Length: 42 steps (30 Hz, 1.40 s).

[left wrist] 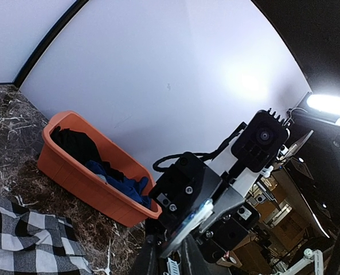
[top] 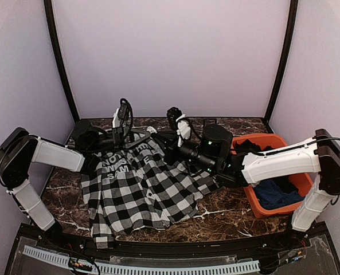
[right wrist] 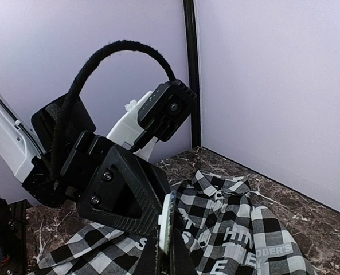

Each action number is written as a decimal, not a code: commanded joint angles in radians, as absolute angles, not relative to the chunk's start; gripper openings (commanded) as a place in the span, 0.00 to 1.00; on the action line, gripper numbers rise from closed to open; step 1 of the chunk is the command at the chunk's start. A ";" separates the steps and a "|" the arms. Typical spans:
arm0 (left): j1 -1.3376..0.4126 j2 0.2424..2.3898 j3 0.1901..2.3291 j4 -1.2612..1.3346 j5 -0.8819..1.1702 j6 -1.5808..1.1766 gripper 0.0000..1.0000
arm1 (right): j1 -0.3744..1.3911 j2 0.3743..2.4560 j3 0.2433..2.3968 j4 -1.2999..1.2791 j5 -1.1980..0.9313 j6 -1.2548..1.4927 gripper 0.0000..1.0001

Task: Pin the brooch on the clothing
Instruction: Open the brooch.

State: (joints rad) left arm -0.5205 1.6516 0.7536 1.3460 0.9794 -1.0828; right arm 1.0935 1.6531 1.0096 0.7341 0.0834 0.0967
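Note:
The black-and-white checked clothing (top: 141, 189) lies spread on the marble table, its white lettering up (right wrist: 261, 229). Both grippers meet just above its collar end. My right gripper (right wrist: 165, 240) is shut on the brooch (right wrist: 167, 220), a thin round disc seen edge-on. My left gripper (left wrist: 178, 252) comes from the opposite side. One of its ribbed fingers (right wrist: 132, 197) lies flat against the brooch's left face, and its other finger is hidden behind the disc. The brooch's pale edge (left wrist: 207, 215) also shows in the left wrist view. From above, the brooch shows as a small pale disc between the tips of the left gripper (top: 147, 134) and right gripper (top: 171, 148).
An orange bin (top: 256, 200) stands at the right of the table with a dark blue garment (top: 276, 192) and black cloth in it, also seen in the left wrist view (left wrist: 83, 177). White walls with black corner posts (right wrist: 191, 69) close in the table.

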 commanded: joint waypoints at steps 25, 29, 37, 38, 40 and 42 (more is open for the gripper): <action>-0.529 1.742 0.807 1.538 1.054 -1.262 0.02 | 1.193 1.748 0.956 0.926 -0.033 -0.488 0.00; -0.532 1.743 0.814 1.557 1.061 -1.276 0.02 | 1.193 1.758 0.928 0.986 -0.089 -0.558 0.00; -0.535 1.736 0.812 1.574 1.060 -1.282 0.04 | 1.193 1.769 0.932 0.974 -0.159 -0.524 0.00; -0.535 1.733 0.811 1.574 1.059 -1.281 0.04 | 1.193 1.767 0.932 0.975 -0.156 -0.514 0.00; -0.535 1.725 0.809 1.574 1.059 -1.274 0.04 | 1.190 1.761 0.924 0.985 -0.150 -0.494 0.00; -0.534 1.716 0.808 1.568 1.059 -1.267 0.04 | 1.184 1.748 0.913 0.995 -0.148 -0.469 0.00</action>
